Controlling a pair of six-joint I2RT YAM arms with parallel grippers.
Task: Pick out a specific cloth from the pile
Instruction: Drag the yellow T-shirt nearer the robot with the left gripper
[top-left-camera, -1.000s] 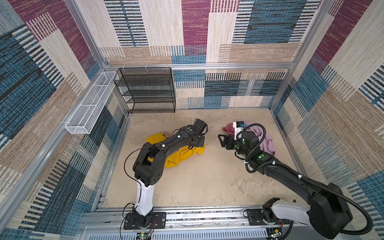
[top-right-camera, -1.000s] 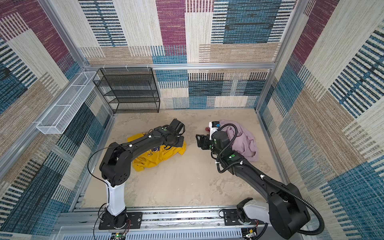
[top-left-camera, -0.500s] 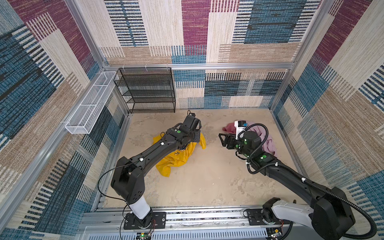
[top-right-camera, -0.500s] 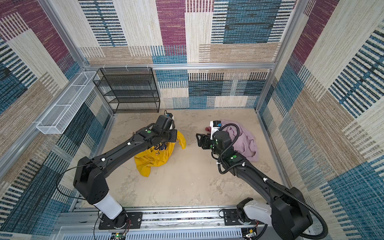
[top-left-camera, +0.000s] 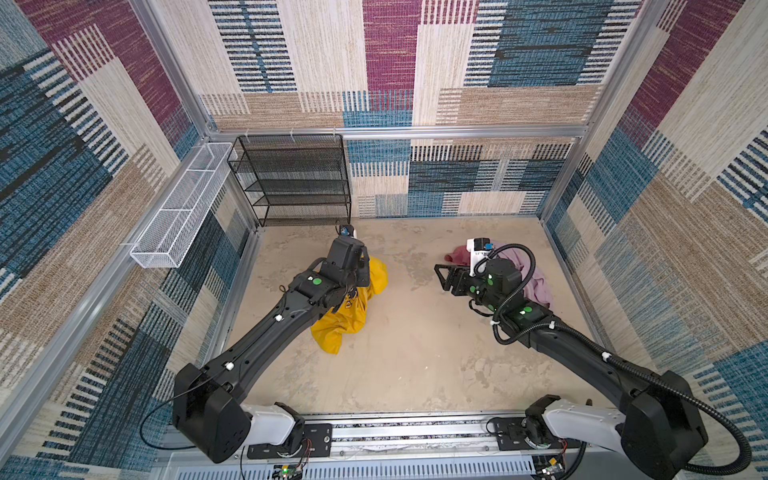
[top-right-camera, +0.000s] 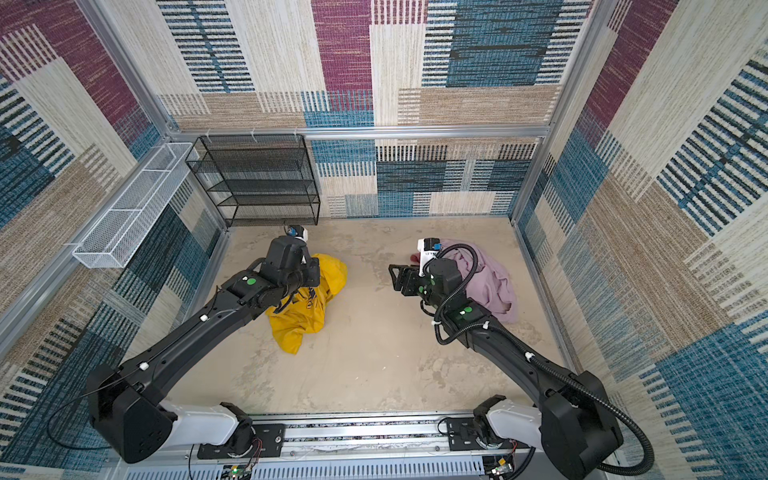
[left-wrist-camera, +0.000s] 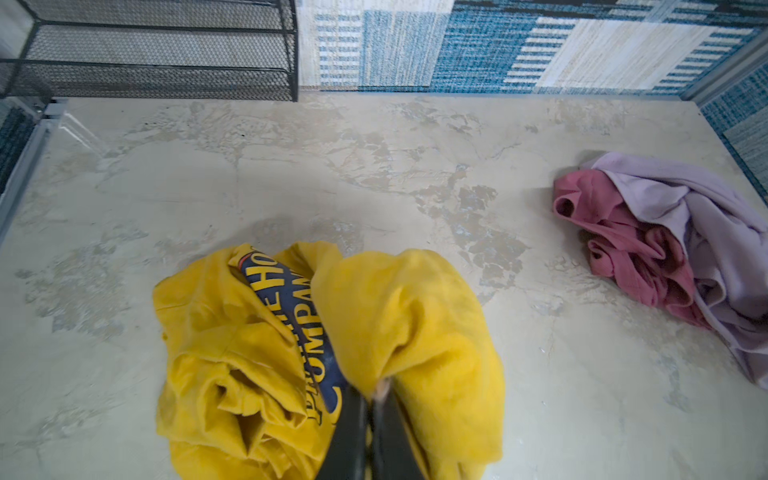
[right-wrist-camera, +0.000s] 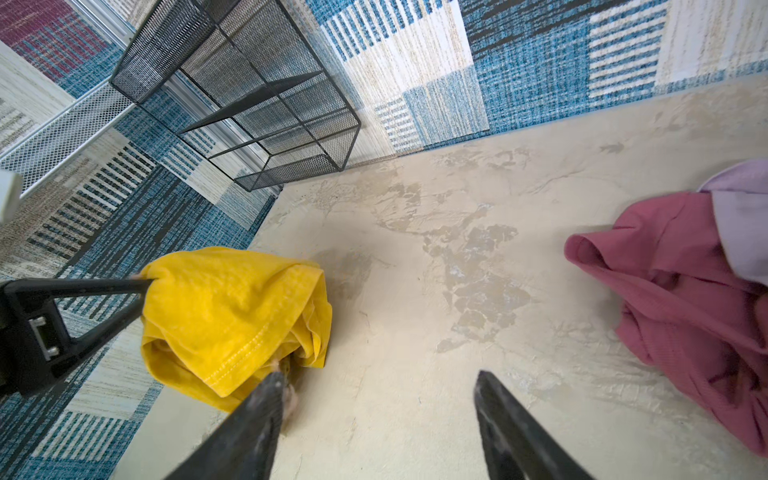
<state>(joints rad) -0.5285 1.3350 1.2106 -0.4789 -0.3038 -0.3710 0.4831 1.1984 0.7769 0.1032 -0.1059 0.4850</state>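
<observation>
Left jaws: pressed together on a fold of the cloth (left-wrist-camera: 415, 324), which hangs bunched below them.
Right jaws: spread wide with nothing between them, above bare tabletop (top-left-camera: 415, 353), just beside the pile (top-left-camera: 536, 282).
Tabletop: mottled beige.
Rack (top-left-camera: 291, 178): black mesh, in the back left corner, behind the left jaws.
Pile: a lilac cloth (left-wrist-camera: 706, 216) over a rose cloth (left-wrist-camera: 623, 232), at the back right. The right arm (top-left-camera: 582, 345) partly hides it in both top views.
Cloth: mustard yellow, left of centre, well apart from the pile. Bare tabletop lies between it and the right jaws.
Print (left-wrist-camera: 291, 324): dark blue with yellow letters, on a fold just beside the left jaws.
</observation>
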